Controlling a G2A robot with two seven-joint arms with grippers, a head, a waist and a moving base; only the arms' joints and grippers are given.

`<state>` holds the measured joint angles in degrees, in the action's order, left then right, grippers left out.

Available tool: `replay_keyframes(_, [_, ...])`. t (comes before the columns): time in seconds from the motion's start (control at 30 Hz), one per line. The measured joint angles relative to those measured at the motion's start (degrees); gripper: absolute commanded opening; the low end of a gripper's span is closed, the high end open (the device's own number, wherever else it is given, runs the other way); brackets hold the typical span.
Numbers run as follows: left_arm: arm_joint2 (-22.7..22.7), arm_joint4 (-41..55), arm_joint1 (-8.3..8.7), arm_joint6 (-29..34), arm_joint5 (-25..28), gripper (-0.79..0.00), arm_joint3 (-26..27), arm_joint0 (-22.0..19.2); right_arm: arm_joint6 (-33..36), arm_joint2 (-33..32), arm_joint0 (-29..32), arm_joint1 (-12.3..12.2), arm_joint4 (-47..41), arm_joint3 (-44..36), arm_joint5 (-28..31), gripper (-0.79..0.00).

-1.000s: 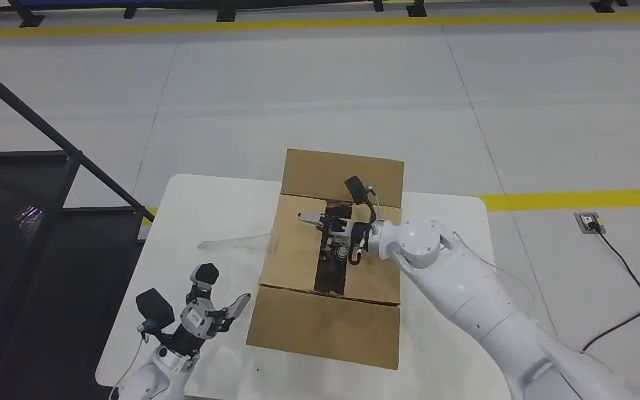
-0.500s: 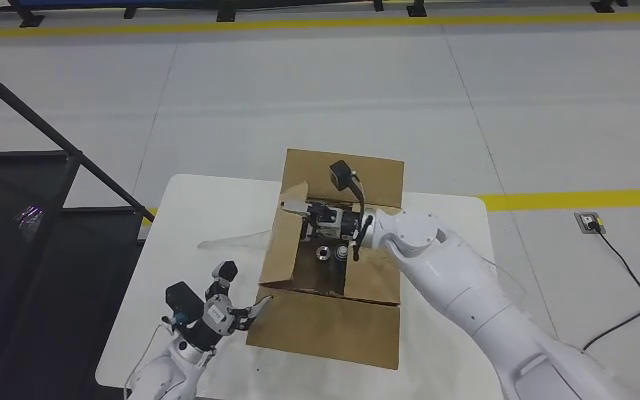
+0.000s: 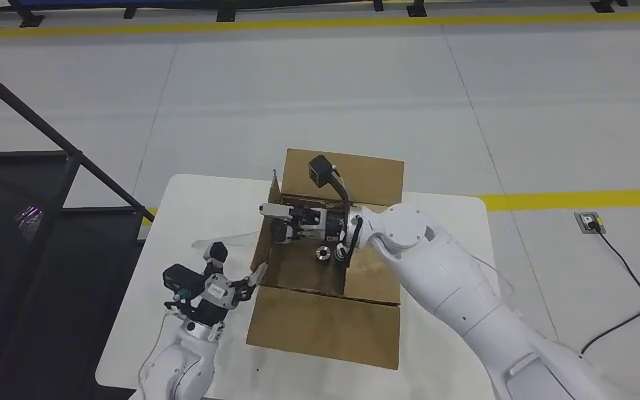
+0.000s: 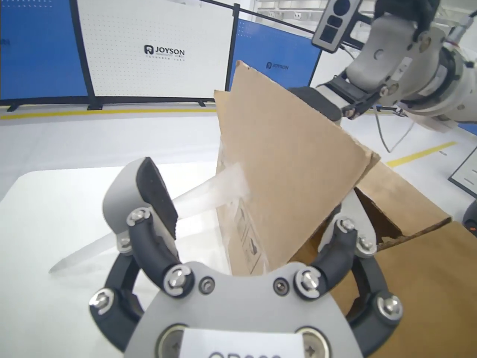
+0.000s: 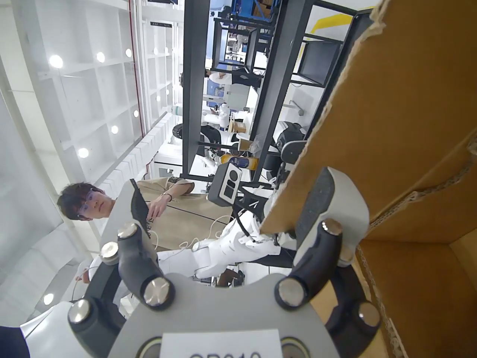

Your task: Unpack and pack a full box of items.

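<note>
Brown cardboard box (image 3: 322, 330), centre frame, left flap (image 4: 283, 158) standing upright; right gripper (image 3: 280, 220) and left gripper (image 3: 236, 268) both splayed around its edge.

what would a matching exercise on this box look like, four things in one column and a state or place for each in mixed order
Things
1. left flap
2. near flap
3. clear tape strip
4. right gripper

States or places
a. jaws open at a flap's top edge
b. lies on the white table
c. stands upright
d. folded out flat toward the robot

Pairs: 1-c, 2-d, 3-b, 4-a
</note>
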<state>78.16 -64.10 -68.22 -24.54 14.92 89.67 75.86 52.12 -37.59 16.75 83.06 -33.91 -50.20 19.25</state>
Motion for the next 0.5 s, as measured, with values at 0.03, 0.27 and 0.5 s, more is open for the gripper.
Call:
replay_keyframes(0.03, [0.60, 1.03, -0.01, -0.35, -0.15, 0.000, 0.07, 0.45, 0.59, -0.10, 0.08, 0.07, 0.35, -0.07, 0.35, 0.000])
replay_keyframes(0.27, [5.17, 5.95, 0.11, -1.30, -1.07, 0.000, 0.36, 3.13, 1.22, -2.47, 1.56, -0.55, 3.55, -1.93, 3.80, 0.000])
replay_keyframes(0.5, [8.65, 7.15, 0.33, 0.93, -1.87, 0.000, -1.95, 4.45, 1.63, -8.25, 6.35, -3.38, 8.63, -9.44, 5.85, 0.000])
